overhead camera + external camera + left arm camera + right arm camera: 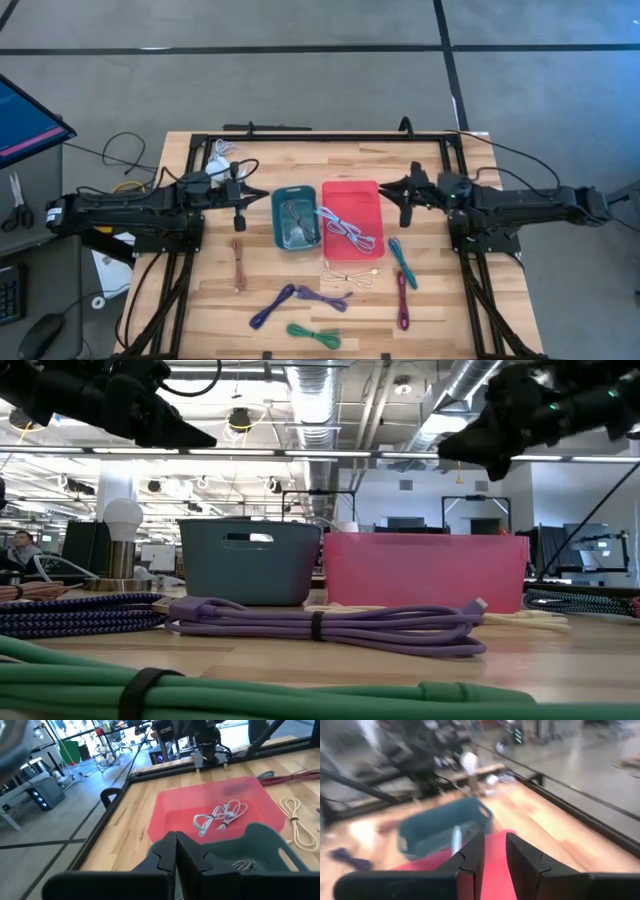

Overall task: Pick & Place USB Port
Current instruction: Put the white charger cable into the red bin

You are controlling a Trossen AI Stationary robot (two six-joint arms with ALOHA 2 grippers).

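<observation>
Our left gripper (pixel 240 212) hangs just beside the teal bin (pixel 296 219), fingers pressed together and empty. Our right gripper (pixel 403 203) hovers beside the red tray (pixel 351 192), fingers narrowly apart, holding nothing. A white cable (pixel 346 232) lies in that tray.

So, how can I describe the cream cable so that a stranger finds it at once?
Start at the red tray in the table's middle. Just beyond its near edge lies a thin cream cable, between the purple cable and the teal cable. It is the only pale one on the bare wood in front of the tray.
</observation>
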